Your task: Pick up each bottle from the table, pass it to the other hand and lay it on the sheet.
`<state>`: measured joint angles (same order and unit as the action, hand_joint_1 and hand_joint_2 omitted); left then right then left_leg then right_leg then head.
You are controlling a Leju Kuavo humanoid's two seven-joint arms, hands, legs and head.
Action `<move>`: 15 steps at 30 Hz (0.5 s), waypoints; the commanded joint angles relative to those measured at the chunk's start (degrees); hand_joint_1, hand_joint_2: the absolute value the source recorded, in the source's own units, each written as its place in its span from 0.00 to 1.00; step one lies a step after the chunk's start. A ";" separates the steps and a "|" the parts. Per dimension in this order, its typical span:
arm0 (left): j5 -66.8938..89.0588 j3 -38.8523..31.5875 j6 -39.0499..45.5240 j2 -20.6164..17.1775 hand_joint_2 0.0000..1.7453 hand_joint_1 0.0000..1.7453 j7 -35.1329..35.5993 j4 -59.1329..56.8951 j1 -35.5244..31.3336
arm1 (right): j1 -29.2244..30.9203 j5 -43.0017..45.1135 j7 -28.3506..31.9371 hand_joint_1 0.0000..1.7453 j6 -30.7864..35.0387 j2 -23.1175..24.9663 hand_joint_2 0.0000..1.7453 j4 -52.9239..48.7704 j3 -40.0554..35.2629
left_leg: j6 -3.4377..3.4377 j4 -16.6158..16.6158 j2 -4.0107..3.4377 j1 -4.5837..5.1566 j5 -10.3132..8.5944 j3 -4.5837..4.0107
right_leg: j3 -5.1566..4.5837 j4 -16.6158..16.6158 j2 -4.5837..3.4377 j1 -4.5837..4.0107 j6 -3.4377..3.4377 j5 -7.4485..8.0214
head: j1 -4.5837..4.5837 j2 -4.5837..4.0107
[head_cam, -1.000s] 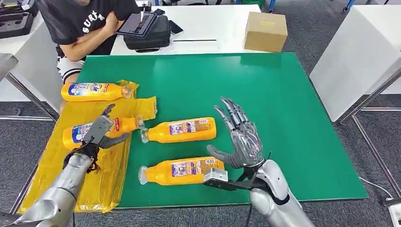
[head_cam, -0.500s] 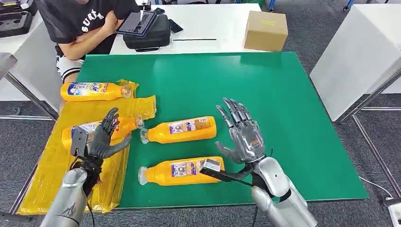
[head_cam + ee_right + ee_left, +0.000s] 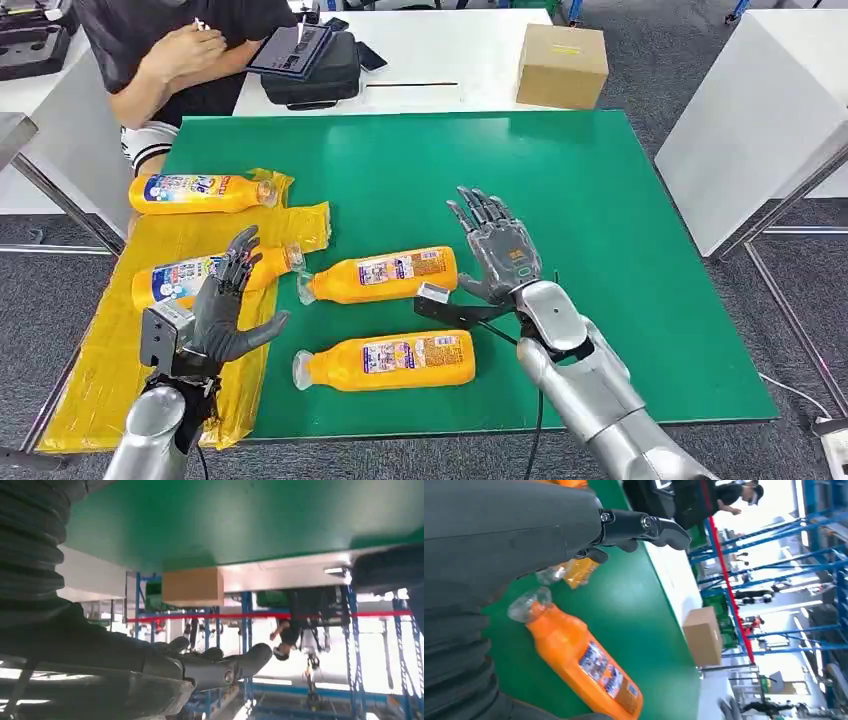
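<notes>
While the left robot hand (image 3: 225, 300) was resting on the sheet bottle a second ago, it has now lifted off and hangs over the sheet (image 3: 110, 350) with fingers spread and nothing in it. That bottle (image 3: 190, 275) lies on its side on the yellow sheet, just beyond the hand, and another one (image 3: 200, 192) lies on the sheet further back. So two look done, and the drop-off seems finished.

The right robot hand (image 3: 497, 245) has meanwhile moved forward and a bit left. It's now up over the bench (image 3: 600, 200), palm open and fingers splayed, holding nothing, just beside the base end of the middle bottle (image 3: 385, 274). Looks like that's the next pick, though it isn't touching it yet. The near bottle (image 3: 385, 361) lies close to the front edge, also on its side, cap pointing left. Both of those are on bare green, well off the sheet. In the left wrist view an orange bottle (image 3: 584, 665) lies on the green with its clear cap toward the hand.

Bench top is flat green, looks slightly shiny, so the bottles could roll a little if nudged sideways. The sheet is crinkly yellow plastic hanging over the left edge.

Around it: a white table behind with a cardboard box (image 3: 562, 65), a black bag (image 3: 320, 75) and a tablet (image 3: 288, 48), and a person (image 3: 170, 50) sitting at the far left corner. Grey carpet floor, blue racking in the wrist views.
</notes>
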<state>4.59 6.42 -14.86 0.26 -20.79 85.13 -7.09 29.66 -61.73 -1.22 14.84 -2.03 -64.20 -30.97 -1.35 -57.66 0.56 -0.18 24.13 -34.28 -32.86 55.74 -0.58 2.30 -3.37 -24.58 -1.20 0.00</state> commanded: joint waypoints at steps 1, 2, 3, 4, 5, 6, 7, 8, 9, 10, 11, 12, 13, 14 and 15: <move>-0.04 4.41 -0.47 1.53 1.00 0.00 1.42 4.22 -0.58 | 10.18 4.32 1.10 0.00 -5.65 4.52 1.00 19.65 -0.68 | 0.06 -0.06 -0.07 -0.04 0.07 0.07 | 0.09 -0.01 0.01 -0.07 0.23 -0.03 | 0.00 0.00; -0.03 4.46 -0.48 1.54 1.00 0.00 1.41 4.21 -0.51 | 10.06 4.30 1.08 0.00 -5.65 4.48 1.00 19.76 -0.72 | 0.06 -0.04 -0.07 -0.05 0.05 0.06 | 0.08 -0.02 0.00 -0.07 0.21 -0.01 | 0.00 0.02; -0.03 4.46 -0.48 1.49 1.00 0.00 1.41 4.18 -0.39 | 10.00 4.30 1.08 0.00 -5.68 4.54 1.00 19.84 -0.76 | 0.05 -0.02 -0.08 -0.01 0.04 0.07 | 0.07 -0.02 -0.02 -0.04 0.17 -0.01 | 0.00 0.00; -0.21 4.67 -0.64 1.27 1.00 0.00 1.32 4.28 -0.25 | 10.49 5.02 1.45 0.00 -7.00 4.76 1.00 20.88 -0.89 | 0.05 -0.01 -0.07 -0.03 0.03 0.06 | 0.06 -0.03 -0.03 -0.05 0.15 0.00 | 0.00 0.00; -0.34 4.82 -0.72 1.20 1.00 0.00 1.25 4.28 -0.23 | 10.72 5.42 1.61 0.00 -7.67 4.92 1.00 21.37 -0.97 | 0.07 -0.01 -0.08 -0.04 0.05 0.10 | 0.11 -0.04 -0.01 -0.07 0.21 -0.01 | 0.00 0.02; -0.44 5.12 -0.77 1.11 1.00 0.00 1.23 4.22 -0.35 | 11.31 6.57 2.08 0.00 -9.44 5.44 1.00 22.56 -1.05 | 0.06 0.00 -0.05 -0.02 0.03 0.05 | 0.05 -0.03 0.01 -0.04 0.18 0.00 | -0.02 0.00; -0.54 5.29 -0.75 1.07 1.00 0.00 1.22 4.16 -0.48 | 11.60 7.37 2.45 0.00 -10.42 5.79 1.00 23.08 -0.98 | 0.09 -0.01 -0.09 -0.03 0.05 0.09 | 0.08 -0.02 -0.01 -0.07 0.25 -0.01 | 0.00 0.00; -0.76 5.46 -0.54 1.18 1.00 0.00 1.24 3.95 -0.81 | 12.13 8.52 3.23 0.00 -12.53 6.31 1.00 23.79 -1.32 | 0.07 -0.02 -0.08 -0.03 0.04 0.06 | 0.06 -0.02 -0.01 -0.06 0.23 -0.01 | 0.00 0.00; -0.84 5.52 -0.27 1.28 1.00 0.00 1.42 3.64 -1.21 | 12.46 9.78 3.92 0.00 -14.76 6.66 1.00 24.00 -1.71 | 0.07 -0.02 -0.10 -0.02 0.04 0.04 | 0.02 0.00 -0.05 -0.04 0.18 0.00 | -0.02 0.00; -0.90 5.59 -0.20 1.31 1.00 0.00 1.48 3.49 -1.36 | 12.44 10.44 4.20 0.00 -15.65 6.72 1.00 23.83 -1.85 | 0.09 -0.04 -0.13 -0.04 0.05 0.07 | 0.06 -0.01 -0.04 -0.08 0.27 0.00 | 0.00 0.00; -0.90 5.59 -0.20 1.31 1.00 0.00 1.48 3.49 -1.36 | 12.44 10.44 4.20 0.00 -15.65 6.72 1.00 23.83 -1.85 | 0.08 -0.04 -0.10 -0.04 0.04 0.04 | 0.04 0.00 -0.02 -0.07 0.22 0.00 | -0.02 0.00; -0.90 5.59 -0.20 1.31 1.00 0.00 1.48 3.49 -1.36 | 12.44 10.44 4.20 0.00 -15.65 6.72 1.00 23.83 -1.85 | 0.06 -0.02 -0.07 -0.02 0.03 0.02 | 0.01 -0.01 -0.01 -0.05 0.18 0.00 | 0.00 0.00; -0.90 5.59 -0.20 1.31 1.00 0.00 1.48 3.49 -1.36 | 12.44 10.44 4.20 0.00 -15.65 6.72 1.00 23.83 -1.85 | 0.05 -0.01 -0.02 -0.02 0.02 0.02 | 0.01 -0.01 0.03 -0.04 0.13 -0.01 | 0.00 0.00; -0.90 5.59 -0.20 1.31 1.00 0.00 1.48 3.49 -1.36 | 12.44 10.44 4.20 0.00 -15.65 6.72 1.00 23.83 -1.85 | 0.08 -0.03 -0.04 -0.04 0.04 0.06 | 0.05 -0.01 0.04 -0.07 0.23 -0.03 | -0.02 0.02; -0.90 5.59 -0.20 1.31 1.00 0.00 1.48 3.49 -1.36 | 12.44 10.44 4.20 0.00 -15.65 6.72 1.00 23.83 -1.85 | 0.06 -0.02 -0.02 -0.03 0.03 0.03 | 0.02 0.00 0.04 -0.05 0.17 -0.02 | -0.02 0.00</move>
<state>3.87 10.62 -15.08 1.88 -19.69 89.94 -6.99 37.73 -51.84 2.62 0.17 3.28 -47.78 -31.17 -1.35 -57.66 0.58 -0.19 24.13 -34.28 -32.89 55.74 -0.57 2.29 -3.37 -24.58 -1.22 0.00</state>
